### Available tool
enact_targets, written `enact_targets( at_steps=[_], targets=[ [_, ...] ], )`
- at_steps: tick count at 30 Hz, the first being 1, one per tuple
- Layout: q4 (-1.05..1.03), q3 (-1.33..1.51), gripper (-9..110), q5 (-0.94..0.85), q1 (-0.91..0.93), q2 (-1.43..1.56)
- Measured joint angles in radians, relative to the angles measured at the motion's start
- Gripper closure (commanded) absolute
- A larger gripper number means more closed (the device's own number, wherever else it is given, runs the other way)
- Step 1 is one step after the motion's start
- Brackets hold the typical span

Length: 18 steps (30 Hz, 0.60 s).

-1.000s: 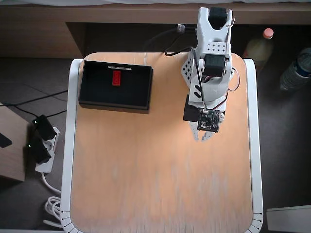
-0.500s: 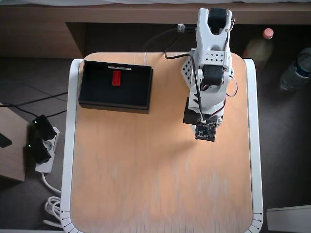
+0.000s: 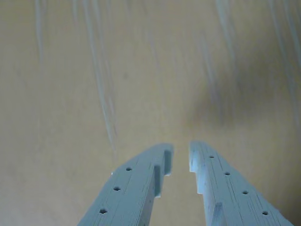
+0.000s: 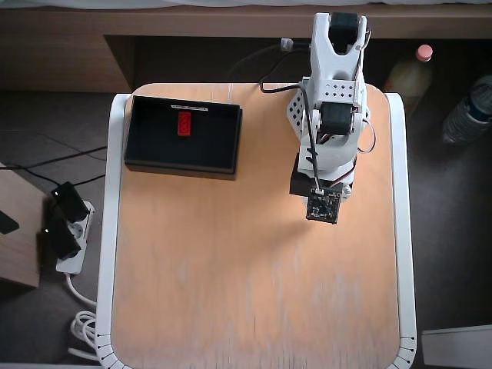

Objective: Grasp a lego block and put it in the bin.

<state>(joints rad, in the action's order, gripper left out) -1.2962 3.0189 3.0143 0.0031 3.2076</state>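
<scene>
The pale two-finger plastic gripper (image 3: pixel 181 153) held nothing; its jaws stood narrow, with only a thin gap, over bare light wooden tabletop (image 4: pixel 254 292). Well apart from it, to the left in the overhead view, the small bright red plastic lego block (image 4: pixel 184 123) lay inside the shallow black rectangular bin (image 4: pixel 146 150). The block is probably light, stiff and a little slippery; its long flat sides would suit a grasp. Around the gripper the table was free, with its white edge (image 4: pixel 403 231) near on the right.

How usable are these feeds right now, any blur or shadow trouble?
Wrist view: soft and hazy, fingers blurred at the edges, a dim shadow patch on the table. Overhead view: evenly lit and sharp enough to show the lego block in the bin.
</scene>
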Motion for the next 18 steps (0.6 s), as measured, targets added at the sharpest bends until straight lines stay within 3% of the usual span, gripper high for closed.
enact_targets(
  at_steps=[18],
  targets=[
    [-0.020, 0.002, 101, -0.071, 0.000, 0.000]
  ],
)
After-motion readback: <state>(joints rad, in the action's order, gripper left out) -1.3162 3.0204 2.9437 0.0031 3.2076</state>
